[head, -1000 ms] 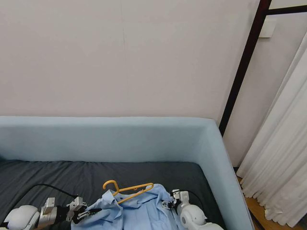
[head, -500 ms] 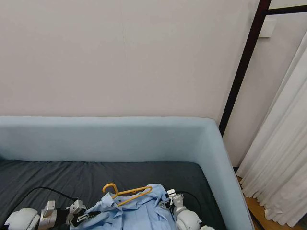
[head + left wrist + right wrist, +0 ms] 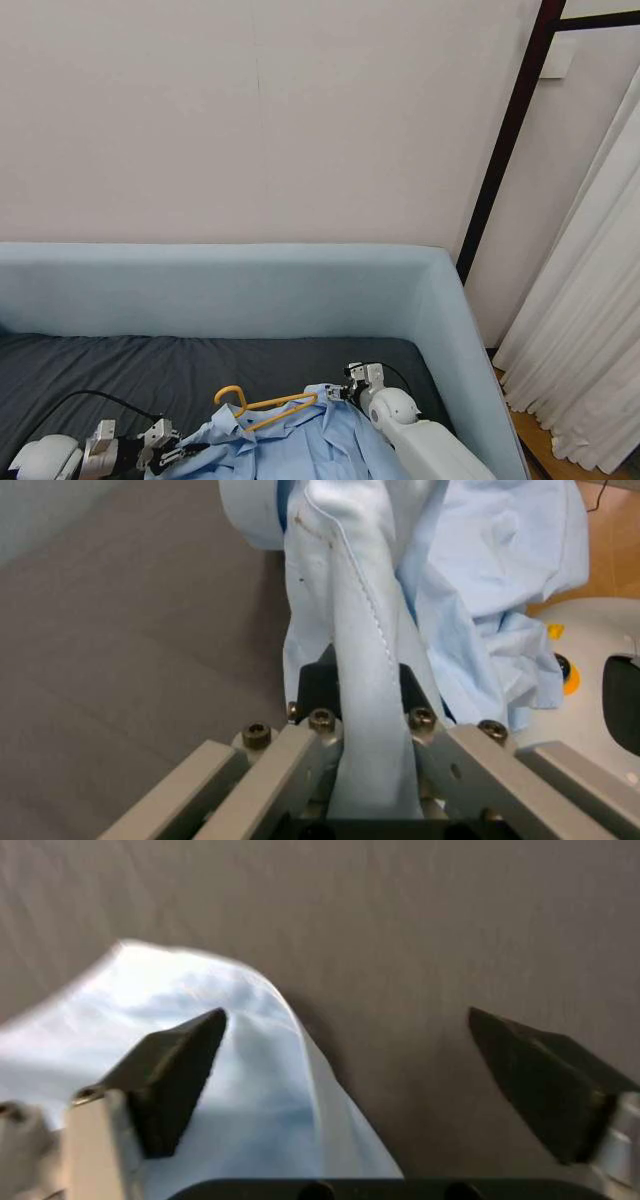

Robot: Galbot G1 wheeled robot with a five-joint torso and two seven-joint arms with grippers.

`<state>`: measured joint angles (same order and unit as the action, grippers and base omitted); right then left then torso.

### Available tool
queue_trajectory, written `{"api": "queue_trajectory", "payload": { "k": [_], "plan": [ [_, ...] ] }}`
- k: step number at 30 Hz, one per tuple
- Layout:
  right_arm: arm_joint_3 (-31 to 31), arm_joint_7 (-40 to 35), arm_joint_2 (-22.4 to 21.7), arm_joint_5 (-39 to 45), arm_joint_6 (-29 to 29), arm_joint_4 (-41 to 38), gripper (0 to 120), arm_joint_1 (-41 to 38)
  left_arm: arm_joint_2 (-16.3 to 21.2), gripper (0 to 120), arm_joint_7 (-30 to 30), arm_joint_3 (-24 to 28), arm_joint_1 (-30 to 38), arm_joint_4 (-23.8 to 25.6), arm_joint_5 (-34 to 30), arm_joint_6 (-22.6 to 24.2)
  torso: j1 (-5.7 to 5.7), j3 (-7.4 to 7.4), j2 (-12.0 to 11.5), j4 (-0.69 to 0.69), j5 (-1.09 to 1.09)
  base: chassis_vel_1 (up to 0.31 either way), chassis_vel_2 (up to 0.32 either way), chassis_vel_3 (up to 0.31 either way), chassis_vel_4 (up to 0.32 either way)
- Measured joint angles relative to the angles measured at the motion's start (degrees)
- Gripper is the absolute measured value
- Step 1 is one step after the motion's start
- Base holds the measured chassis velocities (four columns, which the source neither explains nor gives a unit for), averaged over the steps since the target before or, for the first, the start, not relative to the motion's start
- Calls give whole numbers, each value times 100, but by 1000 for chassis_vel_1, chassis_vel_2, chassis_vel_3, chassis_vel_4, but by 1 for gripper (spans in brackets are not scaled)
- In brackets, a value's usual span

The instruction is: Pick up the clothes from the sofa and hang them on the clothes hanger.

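A light blue shirt (image 3: 300, 445) lies crumpled on the sofa's dark grey seat (image 3: 120, 375), with a yellow hanger (image 3: 262, 404) stuck in its collar end. My left gripper (image 3: 168, 457) is at the shirt's left edge, shut on a fold of the fabric (image 3: 360, 667); in the left wrist view that gripper (image 3: 365, 705) has the cloth pinched between its jaws. My right gripper (image 3: 347, 392) is at the shirt's far right corner and stands open. Its two dark fingertips (image 3: 175, 1065) are wide apart, and the shirt's edge (image 3: 230, 1057) reaches under one of them.
The sofa's pale blue backrest (image 3: 220, 290) and right armrest (image 3: 470, 360) wall in the seat. A dark post (image 3: 505, 140) and white curtains (image 3: 590, 330) stand to the right. A black cable (image 3: 90, 395) trails over the seat by the left arm.
My right arm has stretched forward towards the backrest, taking its gripper to the shirt's far corner. The left gripper dropped slightly and keeps its hold. The hanger has hardly shifted.
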<state>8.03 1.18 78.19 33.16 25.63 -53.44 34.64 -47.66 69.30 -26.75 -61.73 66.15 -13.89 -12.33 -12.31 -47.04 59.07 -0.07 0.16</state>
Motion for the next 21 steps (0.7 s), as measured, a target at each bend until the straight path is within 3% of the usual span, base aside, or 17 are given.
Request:
{"api": "queue_trajectory", "payload": {
  "k": [12, 21],
  "plan": [
    [-1, 503, 72, -720, -295, 231, 53, 8, -7, 1, 0, -5, 44, -95, -17, -56, 0, 1, 0, 0, 0, 0, 0, 0, 0],
    [52, 759, 60, -1098, -320, 205, 14, 28, -14, 1, -6, 46, 147, -162, -17, -57, 0, 1, 0, -1, 1, 0, 0, 0, 0]
  ]
}}
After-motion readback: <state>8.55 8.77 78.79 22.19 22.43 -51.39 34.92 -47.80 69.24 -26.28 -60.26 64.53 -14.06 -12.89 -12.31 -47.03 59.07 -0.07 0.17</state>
